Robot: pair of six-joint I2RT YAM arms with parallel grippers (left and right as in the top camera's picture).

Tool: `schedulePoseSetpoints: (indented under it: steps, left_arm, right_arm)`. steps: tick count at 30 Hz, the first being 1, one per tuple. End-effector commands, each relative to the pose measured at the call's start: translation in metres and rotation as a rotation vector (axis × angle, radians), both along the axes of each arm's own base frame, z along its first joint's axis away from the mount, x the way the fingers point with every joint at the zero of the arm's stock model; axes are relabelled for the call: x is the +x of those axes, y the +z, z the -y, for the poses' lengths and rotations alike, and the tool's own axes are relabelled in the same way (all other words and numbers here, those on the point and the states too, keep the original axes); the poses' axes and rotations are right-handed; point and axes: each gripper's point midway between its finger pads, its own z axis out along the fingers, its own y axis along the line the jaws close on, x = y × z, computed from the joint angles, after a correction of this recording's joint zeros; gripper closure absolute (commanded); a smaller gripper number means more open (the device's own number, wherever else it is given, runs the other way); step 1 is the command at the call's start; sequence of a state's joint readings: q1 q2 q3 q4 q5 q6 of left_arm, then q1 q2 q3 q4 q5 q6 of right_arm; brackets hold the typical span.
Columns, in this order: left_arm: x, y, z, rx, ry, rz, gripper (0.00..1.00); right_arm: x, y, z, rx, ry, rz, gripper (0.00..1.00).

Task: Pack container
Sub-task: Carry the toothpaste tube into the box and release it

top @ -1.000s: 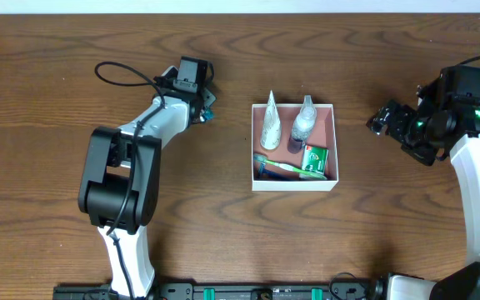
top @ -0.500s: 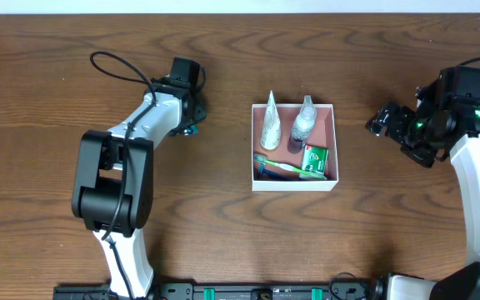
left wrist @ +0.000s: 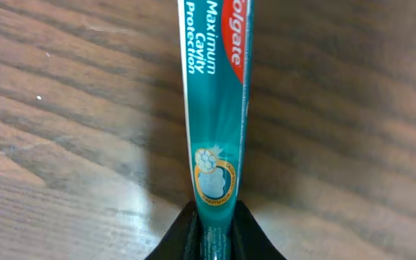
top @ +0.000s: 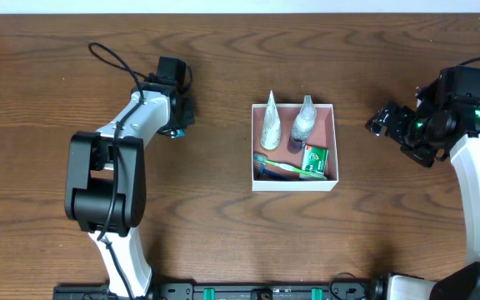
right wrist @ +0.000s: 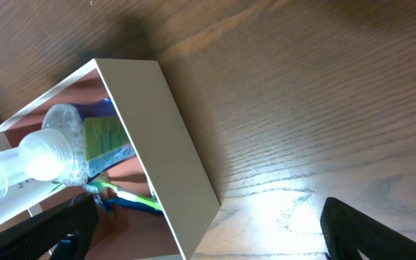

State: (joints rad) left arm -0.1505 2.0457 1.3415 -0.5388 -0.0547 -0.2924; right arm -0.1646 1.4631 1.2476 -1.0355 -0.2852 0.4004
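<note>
LEFT ARM | I am clamping the left pincer [left wrist: 215,232] on one end of a toothpaste tube [left wrist: 217,108], its long axis running to 12 o'clock, label reading "Colgate Maximum Cavity Protection" | container [top: 294,184] sitting mid-bench [top: 223,233], at 3 o'clock from that pincer | right pincer [top: 380,122] hanging apart, nearer the container, at its 3 o'clock

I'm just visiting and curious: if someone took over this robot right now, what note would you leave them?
Left gripper: fingers shut on the Colgate toothpaste tube, left of the container.
Right gripper: open, empty, right of the container.
Done: two clear bottles, toothbrush, green packet are in the container.
Left: put the toothpaste tube in.
</note>
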Motion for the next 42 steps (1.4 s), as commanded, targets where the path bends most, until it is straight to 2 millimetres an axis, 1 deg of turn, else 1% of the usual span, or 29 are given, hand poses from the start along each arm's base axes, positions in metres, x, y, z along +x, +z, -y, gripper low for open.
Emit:
schedulePoseSetpoints:
  steps: [1, 3, 5, 8, 11, 14, 15, 16, 18, 20, 21, 23, 25, 27, 29, 33, 34, 38, 39, 40, 41, 42]
  left_arm:
    - [-0.041, -0.028, -0.001, -0.002, -0.126, -0.169, 0.87]
    - [-0.043, -0.012, -0.001, -0.001, -0.135, -0.161, 0.87]
    - [-0.046, 0.014, -0.001, -0.001, -0.147, -0.132, 0.87]
    - [-0.051, 0.064, 0.002, -0.012, -0.188, -0.053, 0.86]
    - [-0.069, 0.125, 0.014, -0.039, -0.265, 0.053, 0.87]
    - [-0.094, 0.183, 0.039, -0.072, -0.455, 0.186, 0.87]
    - [-0.104, 0.201, 0.049, -0.07, -0.535, 0.239, 0.89]
    - [-0.112, 0.216, 0.057, -0.062, -0.606, 0.286, 0.94]
    - [-0.13, 0.241, 0.076, -0.031, -0.766, 0.37, 0.94]
    - [-0.149, 0.255, 0.097, -0.005, -0.929, 0.424, 0.94]
    - [-0.157, 0.257, 0.106, 0.008, -1.008, 0.44, 0.94]
    - [-0.176, 0.254, 0.13, 0.024, -1.203, 0.451, 0.94]
    - [-0.191, 0.242, 0.153, 0.041, -1.394, 0.438, 0.94]
    - [-0.198, 0.225, 0.171, 0.068, -1.538, 0.411, 0.94]
    - [-0.194, 0.208, 0.19, 0.075, -1.606, 0.394, 0.94]
    - [-0.167, 0.172, 0.221, 0.072, -1.625, 0.37, 0.94]
    - [-0.159, 0.16, 0.229, 0.074, -1.63, 0.362, 0.94]
    - [-0.141, 0.126, 0.245, 0.088, -1.667, 0.34, 0.94]
    - [-0.137, 0.119, 0.247, 0.097, -1.661, 0.334, 0.83]
    - [-0.134, 0.114, 0.246, 0.108, -1.649, 0.322, 0.53]
    - [-0.131, 0.112, 0.243, 0.12, -1.626, 0.312, 0.29]
    - [-0.129, 0.112, 0.242, 0.126, -1.6, 0.308, 0.27]
  right_arm:
    - [0.0, 0.002, -0.001, 0.005, 0.014, 0.011, 0.01]
    - [0.0, 0.003, -0.002, 0.012, 0.016, 0.012, 0.01]
    - [0.001, 0.003, -0.002, 0.014, 0.017, 0.015, 0.01]
    - [0.003, 0.004, -0.004, 0.028, 0.022, 0.027, 0.01]
    - [0.005, 0.006, -0.005, 0.033, 0.025, 0.036, 0.01]
    - [0.005, 0.005, -0.005, 0.032, 0.025, 0.036, 0.01]
    - [0.005, 0.005, -0.005, 0.031, 0.025, 0.036, 0.01]
    - [0.005, 0.006, -0.005, 0.031, 0.025, 0.038, 0.01]
    - [0.006, 0.006, -0.005, 0.031, 0.025, 0.04, 0.01]
    - [0.007, 0.006, -0.005, 0.03, 0.025, 0.044, 0.01]
    - [0.007, 0.006, -0.005, 0.03, 0.025, 0.047, 0.01]
    - [0.008, 0.007, -0.005, 0.03, 0.025, 0.048, 0.01]
    - [0.008, 0.007, -0.005, 0.03, 0.025, 0.049, 0.01]
    - [0.008, 0.007, -0.005, 0.03, 0.025, 0.049, 0.01]
    - [0.008, 0.007, -0.005, 0.03, 0.025, 0.049, 0.01]
    - [0.008, 0.007, -0.005, 0.03, 0.025, 0.049, 0.01]
    - [0.008, 0.007, -0.005, 0.03, 0.025, 0.049, 0.01]
    - [0.007, 0.007, -0.005, 0.031, 0.025, 0.048, 0.01]
    - [0.008, 0.007, -0.005, 0.03, 0.025, 0.048, 0.01]
    - [0.008, 0.007, -0.005, 0.03, 0.025, 0.048, 0.01]
    - [0.008, 0.007, -0.005, 0.03, 0.025, 0.048, 0.01]
    - [0.007, 0.006, -0.005, 0.029, 0.025, 0.048, 0.01]
